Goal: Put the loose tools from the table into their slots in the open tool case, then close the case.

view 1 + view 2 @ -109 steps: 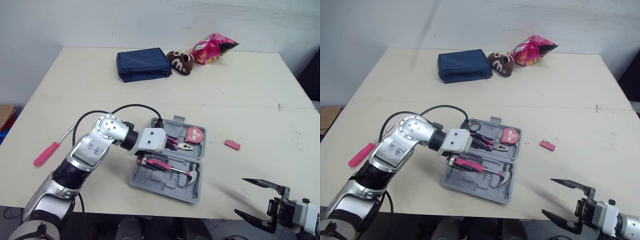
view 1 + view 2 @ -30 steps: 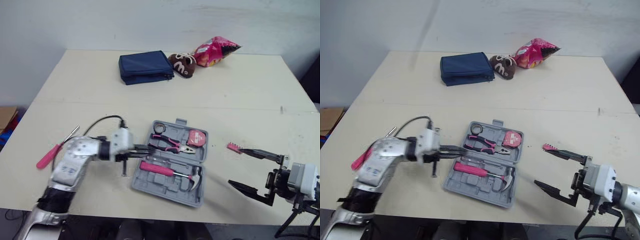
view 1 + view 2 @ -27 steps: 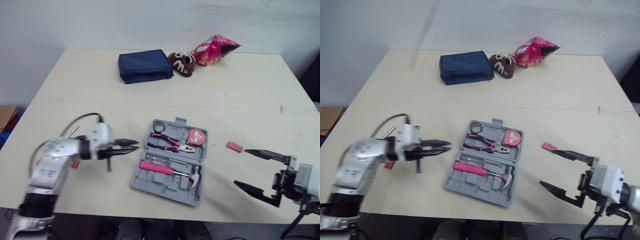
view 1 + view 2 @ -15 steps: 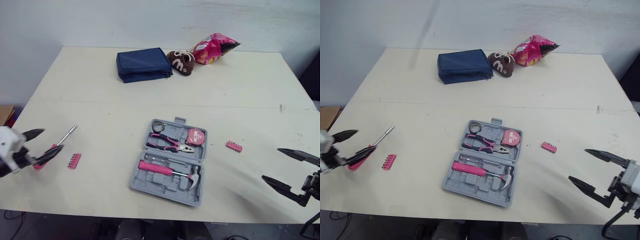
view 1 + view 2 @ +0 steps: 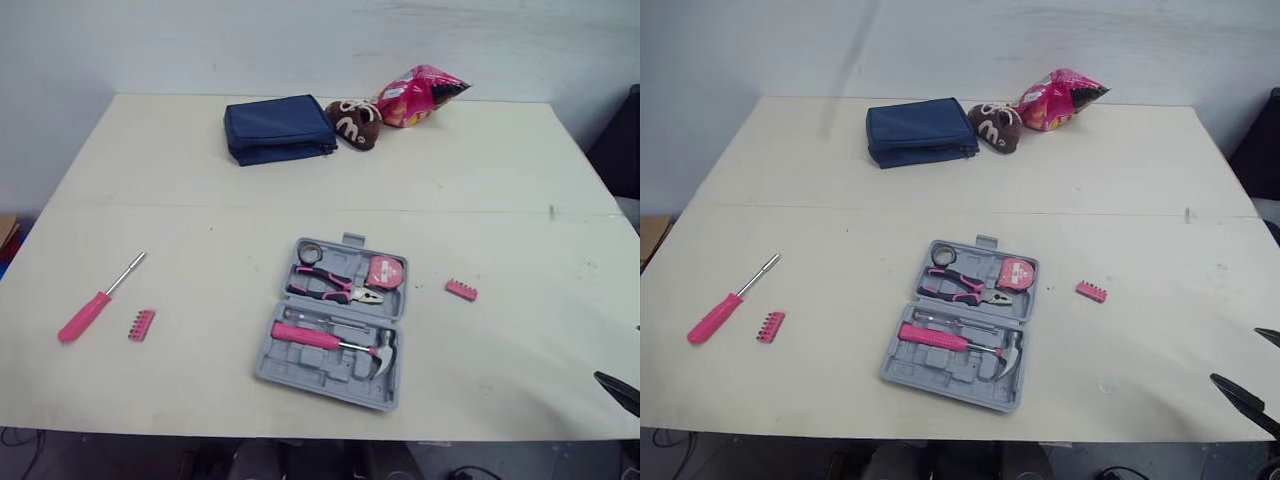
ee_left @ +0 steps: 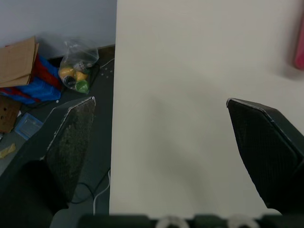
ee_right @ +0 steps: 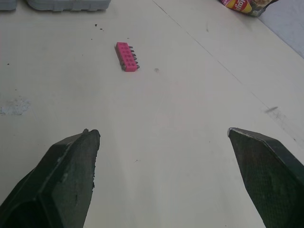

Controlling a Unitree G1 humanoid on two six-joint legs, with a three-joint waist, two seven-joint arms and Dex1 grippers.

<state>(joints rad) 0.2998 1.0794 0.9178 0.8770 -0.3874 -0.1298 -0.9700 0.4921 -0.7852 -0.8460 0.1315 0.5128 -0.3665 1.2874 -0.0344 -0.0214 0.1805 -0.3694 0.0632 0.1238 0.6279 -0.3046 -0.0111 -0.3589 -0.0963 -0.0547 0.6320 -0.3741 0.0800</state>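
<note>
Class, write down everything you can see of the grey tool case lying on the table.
The tool case is grey moulded plastic, as it looks, lying open and flat on the near half of the table, slightly askew. Its far part holds pink-handled pliers and a round pink tape measure; a pink-handled hammer lies across the middle. The nearest slots are empty. A small tab juts from the far edge. Only the table touches it from outside.
</note>
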